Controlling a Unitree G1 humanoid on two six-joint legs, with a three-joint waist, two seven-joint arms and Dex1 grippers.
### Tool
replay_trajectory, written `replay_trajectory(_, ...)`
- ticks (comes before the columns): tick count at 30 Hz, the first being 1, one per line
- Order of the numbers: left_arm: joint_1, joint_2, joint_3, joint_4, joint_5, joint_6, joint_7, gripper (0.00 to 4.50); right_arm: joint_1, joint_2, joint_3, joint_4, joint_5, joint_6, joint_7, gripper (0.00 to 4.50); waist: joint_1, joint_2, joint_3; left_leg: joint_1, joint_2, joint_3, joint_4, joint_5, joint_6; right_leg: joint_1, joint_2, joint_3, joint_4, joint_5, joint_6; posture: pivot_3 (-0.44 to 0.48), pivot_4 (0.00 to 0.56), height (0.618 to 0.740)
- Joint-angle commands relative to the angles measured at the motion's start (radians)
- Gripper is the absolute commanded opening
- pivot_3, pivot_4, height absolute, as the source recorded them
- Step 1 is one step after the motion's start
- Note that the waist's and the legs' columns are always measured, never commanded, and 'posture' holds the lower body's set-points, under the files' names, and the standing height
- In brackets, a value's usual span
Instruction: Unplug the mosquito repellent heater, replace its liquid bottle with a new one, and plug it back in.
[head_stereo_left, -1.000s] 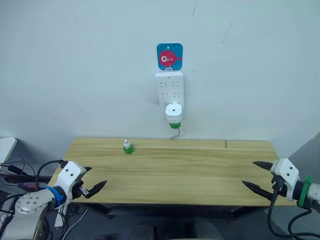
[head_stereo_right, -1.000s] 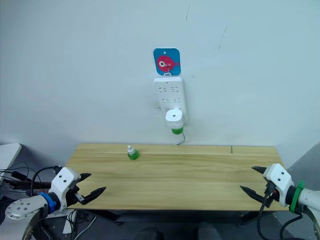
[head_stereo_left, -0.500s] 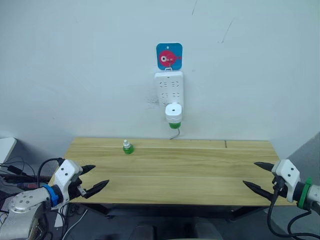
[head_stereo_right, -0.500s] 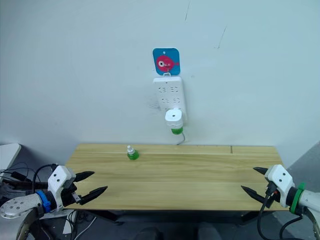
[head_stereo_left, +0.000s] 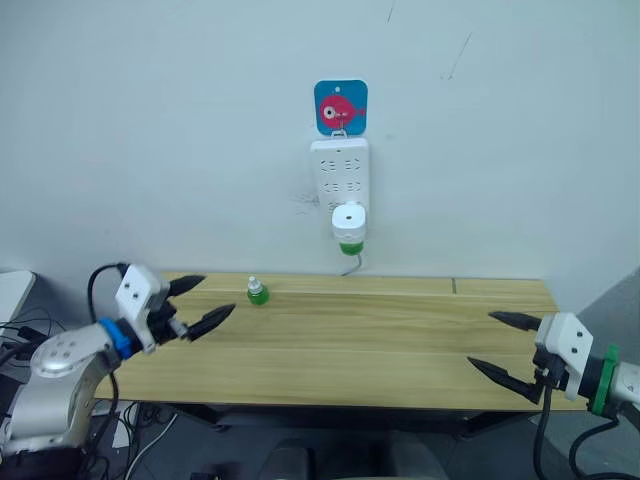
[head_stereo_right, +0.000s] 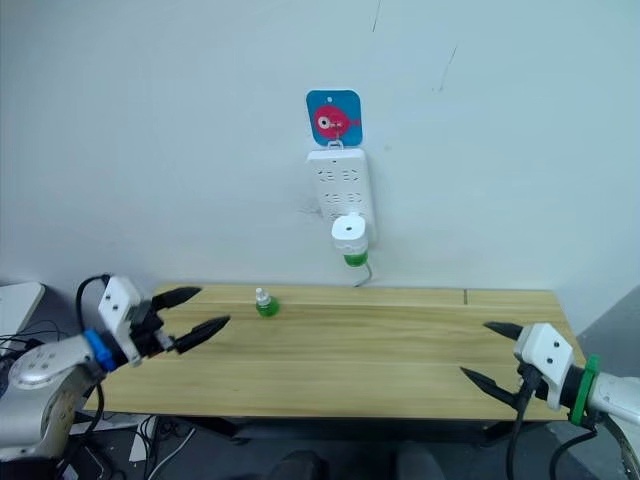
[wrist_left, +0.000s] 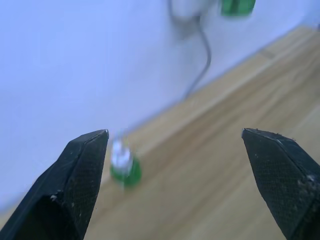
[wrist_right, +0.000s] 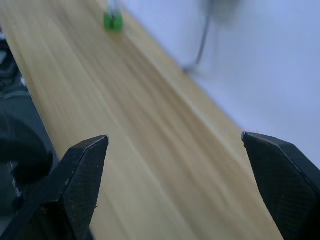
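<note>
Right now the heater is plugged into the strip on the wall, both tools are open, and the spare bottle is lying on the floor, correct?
Not quite. The bottle stands on the table, as the left eye view shows. The rest holds: the heater is plugged into the strip, and the left tool and right tool are open.

The left gripper (head_stereo_left: 203, 304) is raised over the left end of the worktop (head_stereo_left: 350, 345), its two black fingers spread wide and pointing to the robot's right. The right gripper (head_stereo_left: 497, 344) is also raised at the right end (jaws likewise wide apart), pointing left, holding nothing.
</note>
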Motion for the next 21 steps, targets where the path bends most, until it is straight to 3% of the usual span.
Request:
replay_trajectory(1,-0.122,-0.020,-0.055,-0.011,-0.018,0.058,0.010,4.50,-0.093,0.001,-0.013,-0.210,0.131,0.197,-0.139,4.46,-0.006,-0.002,0.009,0.000,0.000,0.000,0.000,0.000,0.000,0.000,0.000,0.000,0.000,0.000,0.000,-0.082,0.133,0.740)
replay_trajectory(9,-0.404,-0.099,-0.138,0.277,0.043,0.006,-0.035,4.50,-0.390,-0.023,0.033,-0.402,0.305,0.577,-0.413,4.46,-0.049,-0.008,0.024,-0.007,-0.001,-0.002,0.000,0.000,0.000,-0.004,0.000,-0.002,-0.003,0.002,0.005,-0.179,0.155,0.740)
replay_trajectory(12,-0.459,-0.115,-0.149,0.376,0.064,-0.042,-0.062,3.88,-0.448,-0.029,0.046,-0.422,0.333,0.640,-0.455,4.50,-0.061,-0.009,0.033,-0.009,-0.001,-0.004,0.000,-0.001,0.002,-0.005,-0.001,-0.002,-0.004,0.004,0.001,-0.193,0.158,0.740)
replay_trajectory(15,-0.535,-0.144,-0.172,0.485,0.105,-0.103,-0.066,2.95,-0.487,-0.028,0.048,-0.439,0.370,0.688,-0.485,4.50,-0.071,-0.010,0.040,-0.011,-0.001,-0.004,0.000,-0.002,0.003,-0.007,-0.001,-0.002,-0.004,0.004,0.001,-0.217,0.163,0.740)
replay_trajectory(21,-0.654,-0.202,-0.203,0.646,0.158,-0.194,-0.096,2.95,-0.513,-0.028,0.052,-0.462,0.411,0.740,-0.525,4.50,-0.081,-0.011,0.047,-0.013,-0.002,-0.005,0.000,-0.002,0.003,-0.007,-0.002,-0.003,-0.005,0.004,0.002,-0.236,0.168,0.740)
